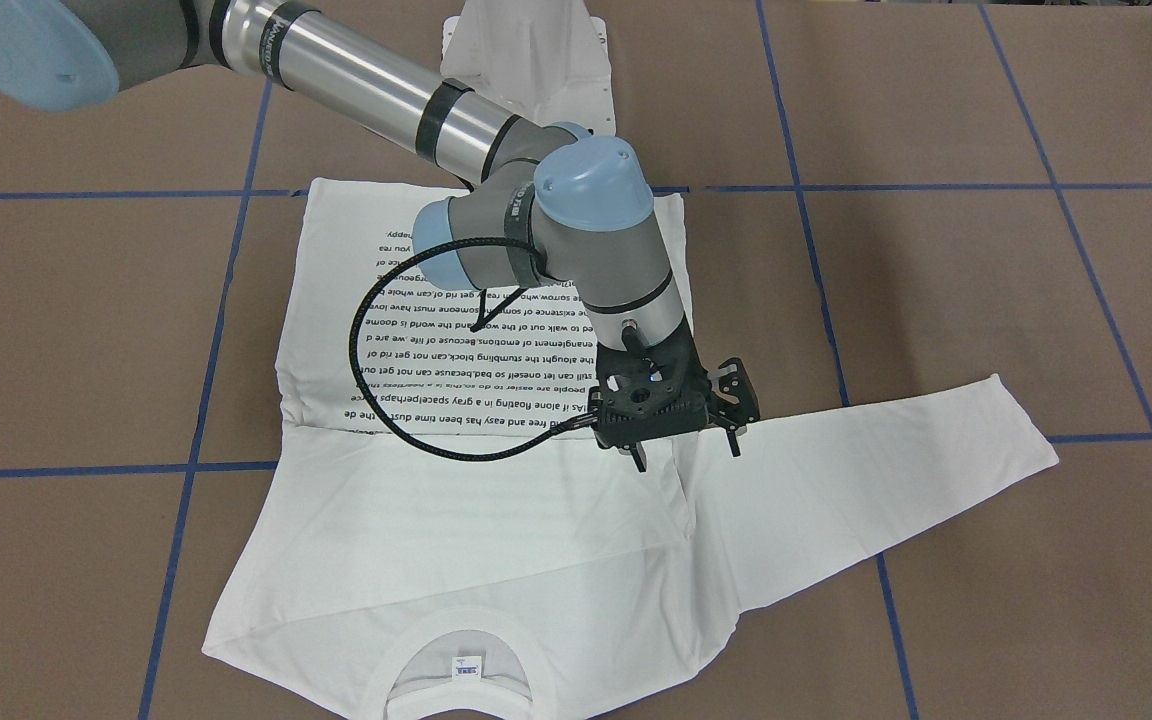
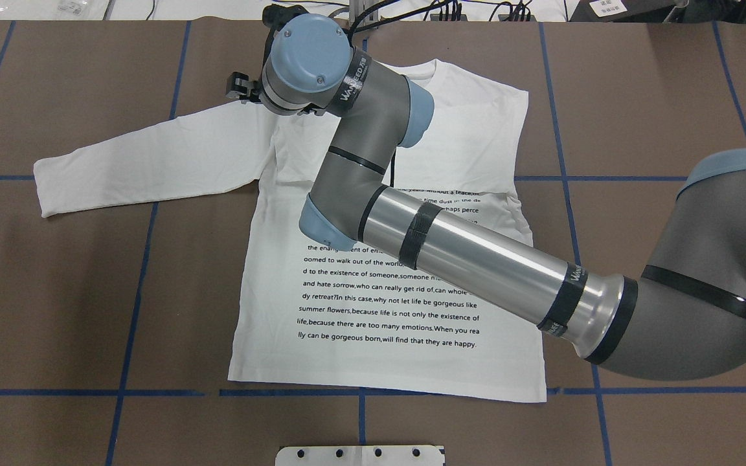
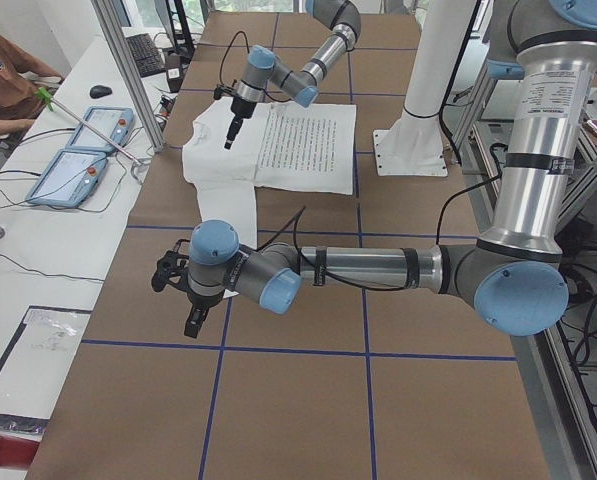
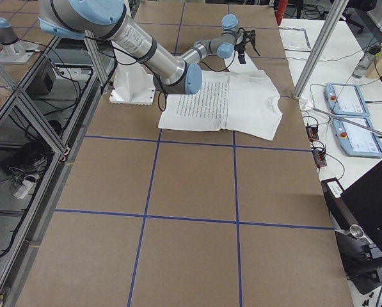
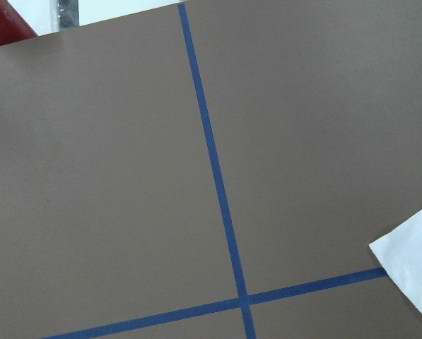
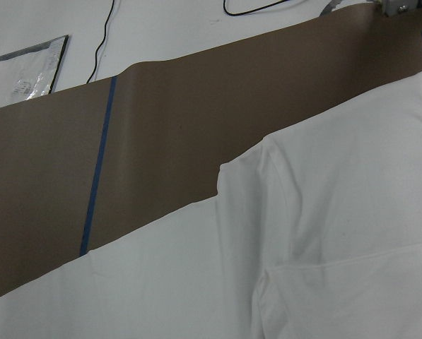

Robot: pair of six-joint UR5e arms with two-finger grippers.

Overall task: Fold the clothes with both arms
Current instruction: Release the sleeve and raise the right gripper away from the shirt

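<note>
The right gripper (image 1: 686,455) stands with its jaws spread, fingertips pointing down over the white long-sleeved shirt (image 1: 456,530) at the seam where one sleeve (image 1: 886,460) meets the body; they do not touch the cloth. A raised crease runs below the jaws. From them the sleeve stretches flat toward the robot's left; the printed black text (image 1: 476,340) lies on their robot side, face up; the ribbed collar (image 1: 456,625) and neck label (image 1: 464,668) lie beyond them, far from the base. The left gripper (image 3: 186,300) hangs above the brown table (image 1: 986,300) near the sleeve's cuff (image 5: 415,275); its jaws are open.
</note>
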